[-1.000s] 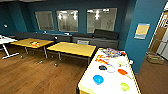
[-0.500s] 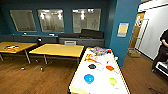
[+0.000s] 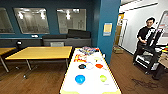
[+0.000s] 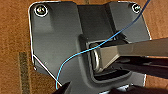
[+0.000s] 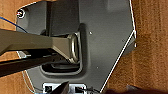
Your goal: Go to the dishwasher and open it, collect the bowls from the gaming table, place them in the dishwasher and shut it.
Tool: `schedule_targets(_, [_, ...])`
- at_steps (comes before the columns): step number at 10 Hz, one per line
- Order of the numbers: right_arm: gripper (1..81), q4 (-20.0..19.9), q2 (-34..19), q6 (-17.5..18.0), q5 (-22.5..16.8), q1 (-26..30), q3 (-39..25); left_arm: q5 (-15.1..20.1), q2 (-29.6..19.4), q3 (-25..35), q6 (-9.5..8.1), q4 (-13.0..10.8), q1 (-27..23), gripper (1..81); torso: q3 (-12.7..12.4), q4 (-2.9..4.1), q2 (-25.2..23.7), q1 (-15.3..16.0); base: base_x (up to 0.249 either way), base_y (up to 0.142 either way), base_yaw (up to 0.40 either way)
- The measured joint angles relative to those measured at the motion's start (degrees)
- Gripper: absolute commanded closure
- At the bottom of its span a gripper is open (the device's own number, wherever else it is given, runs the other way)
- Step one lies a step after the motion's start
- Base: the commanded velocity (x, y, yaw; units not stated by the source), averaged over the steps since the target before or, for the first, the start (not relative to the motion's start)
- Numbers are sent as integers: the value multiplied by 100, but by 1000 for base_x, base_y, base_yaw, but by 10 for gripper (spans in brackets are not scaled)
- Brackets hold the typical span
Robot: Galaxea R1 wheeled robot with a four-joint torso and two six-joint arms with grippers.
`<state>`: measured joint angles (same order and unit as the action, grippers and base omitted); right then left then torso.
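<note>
You face the gaming table (image 3: 90,85) end-on, its long axis running straight away from you toward the blue pillar (image 3: 107,27). On its white top the blue bowl (image 3: 80,79) and green bowl (image 3: 103,78) lie nearest you, with the black bowl (image 3: 82,66) and red-orange bowl (image 3: 99,66) beyond them. Your wrist views add wooden floor (image 4: 15,50) under the arms, and you cannot tell the right gripper's state.

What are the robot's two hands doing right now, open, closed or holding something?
Left hand: open and empty.
Right hand: cannot be told from these pictures.
</note>
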<state>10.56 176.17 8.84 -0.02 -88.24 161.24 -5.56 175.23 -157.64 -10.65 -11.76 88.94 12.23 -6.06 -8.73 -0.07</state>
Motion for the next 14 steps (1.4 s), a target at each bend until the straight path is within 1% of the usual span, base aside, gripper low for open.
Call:
schedule_targets(1, [10, 0, 0, 0, -2, 0, 0, -2, 13, 5, 0, 0, 0, 10, 0, 0, 0, 0, 0, 0, -185])
schedule_targets(14, [10, 0, 0, 2, 0, 0, 4, -26, 18, 5, -1, 5, -11, 10, 0, 0, 0, 0, 0, 0, 0])
